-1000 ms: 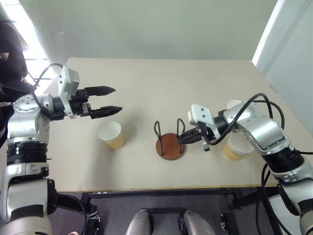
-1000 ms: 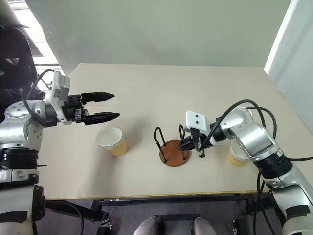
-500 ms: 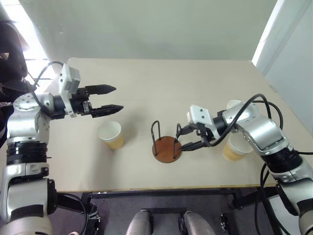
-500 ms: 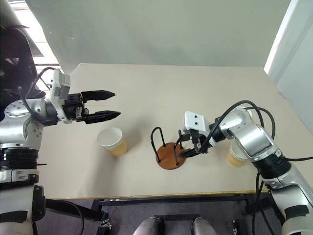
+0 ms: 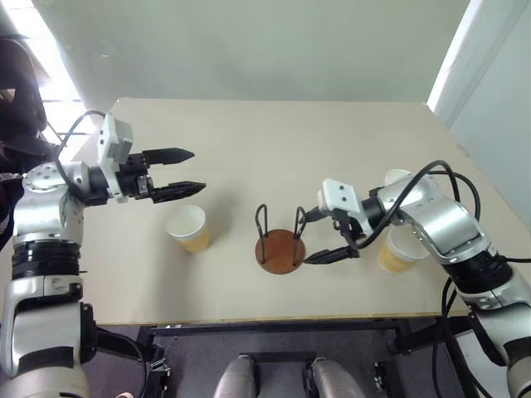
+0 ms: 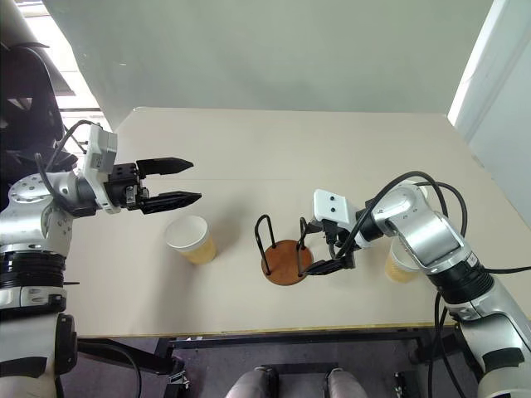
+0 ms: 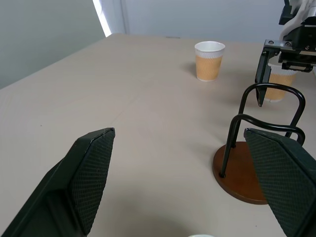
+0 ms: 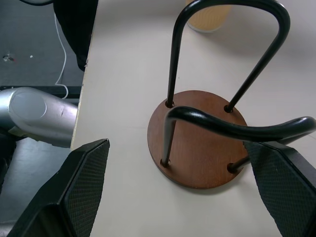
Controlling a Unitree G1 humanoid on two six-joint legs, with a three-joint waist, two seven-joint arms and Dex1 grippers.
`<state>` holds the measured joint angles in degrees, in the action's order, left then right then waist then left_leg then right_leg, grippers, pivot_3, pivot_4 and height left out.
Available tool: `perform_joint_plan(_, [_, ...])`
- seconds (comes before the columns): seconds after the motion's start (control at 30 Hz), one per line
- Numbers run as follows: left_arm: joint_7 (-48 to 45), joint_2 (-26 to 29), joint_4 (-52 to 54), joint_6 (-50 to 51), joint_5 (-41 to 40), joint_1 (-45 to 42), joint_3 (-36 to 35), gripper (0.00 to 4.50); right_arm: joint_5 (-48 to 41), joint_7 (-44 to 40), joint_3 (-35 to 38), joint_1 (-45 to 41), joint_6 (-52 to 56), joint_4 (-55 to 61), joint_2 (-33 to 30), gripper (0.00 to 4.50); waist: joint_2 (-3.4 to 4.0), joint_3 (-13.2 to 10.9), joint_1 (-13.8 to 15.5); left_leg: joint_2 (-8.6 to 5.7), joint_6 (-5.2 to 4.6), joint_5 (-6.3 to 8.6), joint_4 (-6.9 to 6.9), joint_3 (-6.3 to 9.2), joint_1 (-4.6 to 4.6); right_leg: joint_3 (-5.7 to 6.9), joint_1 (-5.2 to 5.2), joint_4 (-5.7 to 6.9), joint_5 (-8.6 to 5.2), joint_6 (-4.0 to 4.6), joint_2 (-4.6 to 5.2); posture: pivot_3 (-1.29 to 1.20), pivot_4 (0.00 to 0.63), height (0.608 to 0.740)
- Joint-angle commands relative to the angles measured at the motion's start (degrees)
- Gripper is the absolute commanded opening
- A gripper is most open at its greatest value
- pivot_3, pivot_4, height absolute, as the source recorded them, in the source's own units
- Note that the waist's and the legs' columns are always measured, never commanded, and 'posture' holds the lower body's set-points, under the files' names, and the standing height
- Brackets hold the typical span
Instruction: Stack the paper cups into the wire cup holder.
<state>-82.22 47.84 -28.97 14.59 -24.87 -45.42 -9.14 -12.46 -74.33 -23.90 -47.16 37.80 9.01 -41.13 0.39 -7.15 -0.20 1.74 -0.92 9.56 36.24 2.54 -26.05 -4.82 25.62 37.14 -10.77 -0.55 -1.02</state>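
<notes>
right gripper [image 5: 318, 236] released wire cup holder [image 5: 280, 249], mid-table.

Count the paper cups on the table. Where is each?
3: one cup left of the holder; two right of it, one partly behind the right arm, one farther back.

Left gripper [image 5: 189, 171] level, fingers apart; right gripper [image 5: 323, 235] angled down, fingers apart.

Right arm [image 5: 431, 220] hides most of two paper cups [image 5: 397, 253] beside wire cup holder [image 5: 280, 249]. Nearest cup's rim [image 7: 200, 235] cut off by picture's edge.
</notes>
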Motion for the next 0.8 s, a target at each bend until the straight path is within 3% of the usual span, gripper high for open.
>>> perform_joint_plan(0.03, [-0.2,0.8,1.0,-0.8,-0.5,-1.4,-1.2,4.50,2.6,-1.0,-0.2,0.0,-3.2,-0.5,-2.6,4.48,-0.01,0.0,0.0,0.00,0.00,0.00,0.01,-0.01,0.00,0.00,-0.01,0.00,0.00,0.00,0.00,0.00,0.150,0.740])
perform_joint_plan(0.3, [0.3,0.0,0.5,-0.3,0.0,-3.7,0.0,4.50,5.4,-1.9,4.7,-4.4,-7.0,-7.9,-8.9,4.48,-0.01,0.0,0.0,0.00,-0.01,-0.01,0.02,-0.01,0.01,0.00,-0.02,0.01,0.03,0.04,0.01,0.00,0.150,0.740])
perform_joint_plan(0.5, [0.1,-1.1,-0.5,-0.4,0.5,-5.4,1.1,4.50,6.8,-0.8,6.9,-11.6,-9.2,-15.8,-9.0,4.48,-0.01,0.0,0.0,0.00,-0.02,-0.01,0.00,-0.01,0.01,-0.01,0.00,0.01,0.03,0.03,0.01,0.00,0.150,0.740])
perform_joint_plan(0.8, [-3.7,-1.4,-3.5,-2.1,1.2,-7.8,3.1,4.50,18.7,-0.3,3.2,-16.9,-25.4,-31.6,-11.8,4.48,0.00,0.0,0.1,0.00,-0.02,-0.01,-0.02,0.03,-0.03,0.01,0.02,0.01,0.02,0.04,0.03,0.00,0.150,0.740])
